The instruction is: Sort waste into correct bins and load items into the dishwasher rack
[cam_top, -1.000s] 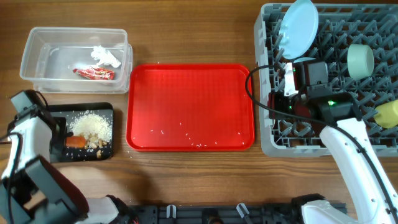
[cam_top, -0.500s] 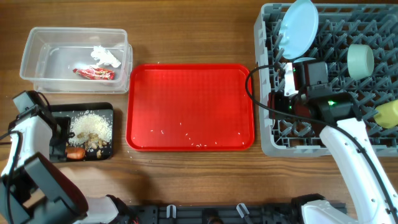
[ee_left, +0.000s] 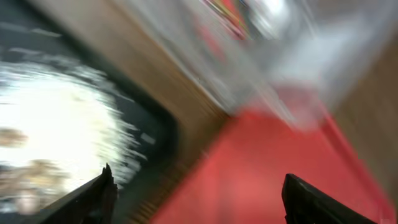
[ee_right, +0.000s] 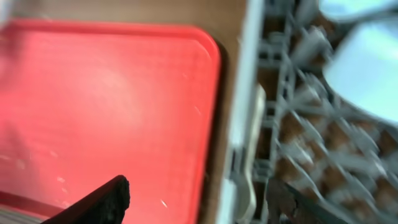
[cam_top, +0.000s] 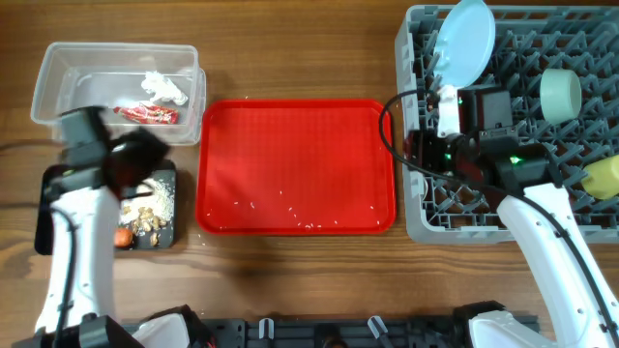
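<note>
My left gripper (cam_top: 143,157) hangs open and empty over the shallow black bin (cam_top: 166,232); the left wrist view is blurred, with that gripper (ee_left: 199,200) above the gap between the bin's edge and the red tray. The bin holds rice (cam_top: 161,197), brown scraps and the orange carrot (cam_top: 123,235). The clear tub (cam_top: 58,92) holds the red-and-silver wrapper (cam_top: 145,114) and the white tissue (cam_top: 164,87). My right gripper (cam_top: 421,147) is open at the grey rack's (cam_top: 416,227) left wall. A white spoon (ee_right: 250,177) stands there between the wide jaws. The rack holds the blue plate (cam_top: 462,43), green bowl (cam_top: 561,94) and yellow cup (cam_top: 604,177).
The flat red tray (cam_top: 295,164) lies between the bins and the rack, with a few rice grains on it. My right arm's cable loops over the rack's left edge. Bare wooden table runs along the front.
My left arm swung up and right from the table's left edge to above the black bin, its jaws opened, and the carrot now lies in the bin. My right gripper opened wider and shifted slightly.
</note>
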{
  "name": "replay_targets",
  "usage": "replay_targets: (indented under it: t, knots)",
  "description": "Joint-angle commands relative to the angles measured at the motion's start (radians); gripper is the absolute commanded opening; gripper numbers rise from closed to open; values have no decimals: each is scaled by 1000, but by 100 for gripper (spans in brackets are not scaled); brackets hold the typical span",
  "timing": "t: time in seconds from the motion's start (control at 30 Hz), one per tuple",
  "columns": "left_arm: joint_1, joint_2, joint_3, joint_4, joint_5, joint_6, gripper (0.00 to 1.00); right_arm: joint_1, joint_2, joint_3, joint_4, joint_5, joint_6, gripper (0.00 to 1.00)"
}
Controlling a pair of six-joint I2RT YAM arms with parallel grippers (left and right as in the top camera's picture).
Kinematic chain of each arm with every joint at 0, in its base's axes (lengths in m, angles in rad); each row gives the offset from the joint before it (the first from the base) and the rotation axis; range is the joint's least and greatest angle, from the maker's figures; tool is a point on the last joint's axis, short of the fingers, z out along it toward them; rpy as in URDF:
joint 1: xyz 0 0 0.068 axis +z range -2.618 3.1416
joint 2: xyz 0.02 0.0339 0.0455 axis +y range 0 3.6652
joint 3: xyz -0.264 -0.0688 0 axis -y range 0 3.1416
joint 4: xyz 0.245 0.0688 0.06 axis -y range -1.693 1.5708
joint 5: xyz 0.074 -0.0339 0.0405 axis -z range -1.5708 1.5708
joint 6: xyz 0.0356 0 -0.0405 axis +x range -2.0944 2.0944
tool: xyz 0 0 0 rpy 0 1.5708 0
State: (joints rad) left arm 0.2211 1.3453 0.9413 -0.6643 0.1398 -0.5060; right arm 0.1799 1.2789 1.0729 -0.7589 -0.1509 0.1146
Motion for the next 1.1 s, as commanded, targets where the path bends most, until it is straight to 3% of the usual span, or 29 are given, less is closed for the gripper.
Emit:
replay_targets:
  t: [0.0,0.17,0.23,0.3,0.47,0.57,0.63,0.9,1.07]
  knots:
    - [-201,23,15,-33,37,167,89,2,-2,19,63,-112,50,80]
    - [-354,29,19,-197,1,192,100,0,26,19,-20,-82,49,83]
    - [-362,29,27,-275,0,193,100,-13,37,19,-79,-41,49,88]
    - [-357,29,41,-359,-7,193,100,-37,42,19,-135,-37,48,100]
    - [-341,-35,52,-454,-32,192,91,-84,21,19,-256,-37,48,100]
    - [-343,-127,50,-465,-92,184,91,-84,-31,9,-265,-35,47,100]
    - [-343,-208,41,-456,-134,183,100,-83,-103,-26,-229,-26,46,100]
    - [-343,-690,-79,-327,-153,175,100,-82,-658,-338,-3,5,54,100]
    - [-343,-889,-117,-272,-178,173,100,-82,-833,-396,-7,-10,106,100]
